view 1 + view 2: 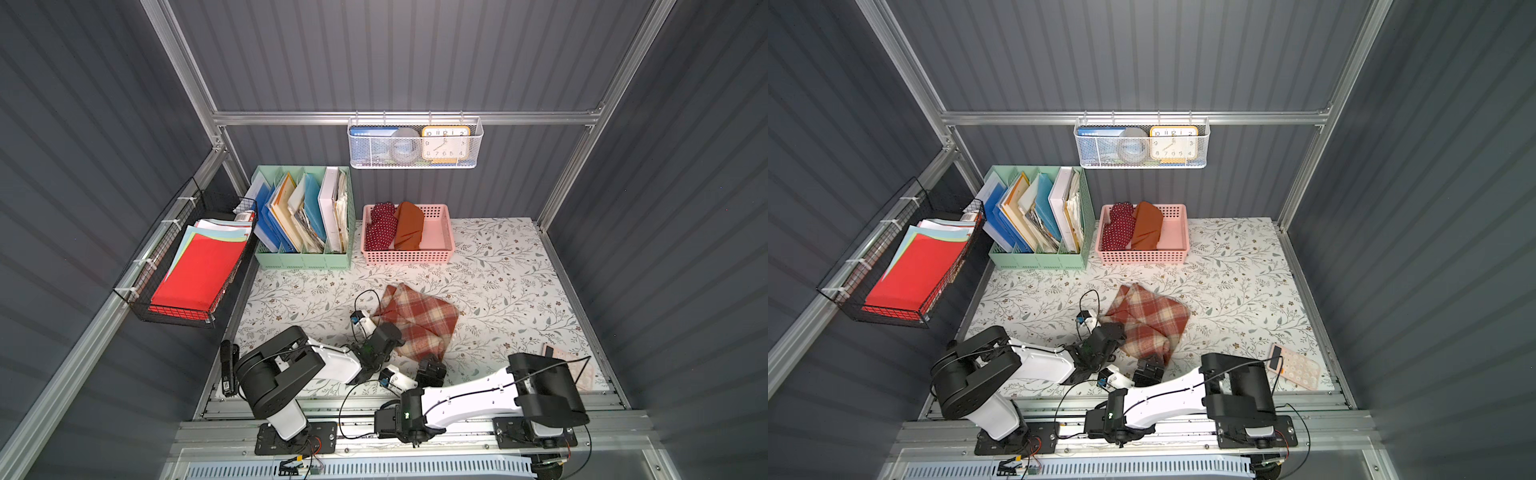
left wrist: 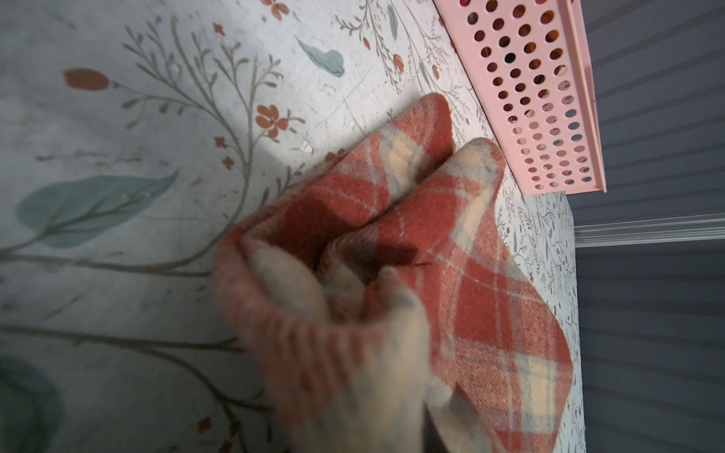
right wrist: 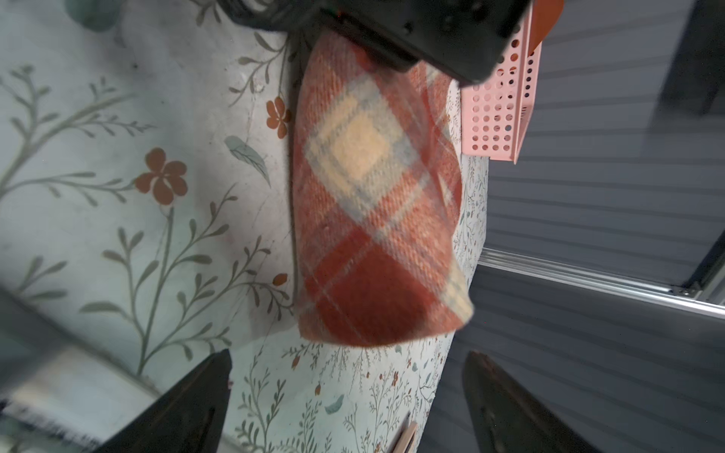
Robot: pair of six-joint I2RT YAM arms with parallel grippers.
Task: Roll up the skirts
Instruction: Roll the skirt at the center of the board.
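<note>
The plaid skirt [image 1: 417, 322] [image 1: 1148, 320] lies partly rolled in the middle of the floral table. My left gripper [image 1: 392, 338] [image 1: 1113, 334] is shut on its near-left edge. In the left wrist view the bunched plaid skirt [image 2: 470, 274] hides the fingers. My right gripper [image 1: 432, 365] [image 3: 349, 392] stands open just short of the roll's near end [image 3: 372, 204], with nothing between its fingers [image 3: 188, 412]. The polka-dot skirt [image 1: 382, 226] and the rust-orange skirt [image 1: 409, 226] lie rolled side by side in the pink basket [image 1: 440, 249] at the back.
A green file organizer [image 1: 303, 216] stands left of the pink basket. A black wire basket [image 1: 195, 266] with red paper hangs on the left wall. A white mesh basket [image 1: 413, 143] holding a clock hangs on the back wall. A pink calculator [image 1: 1293, 368] lies near right, a black stapler [image 1: 226, 365] near left.
</note>
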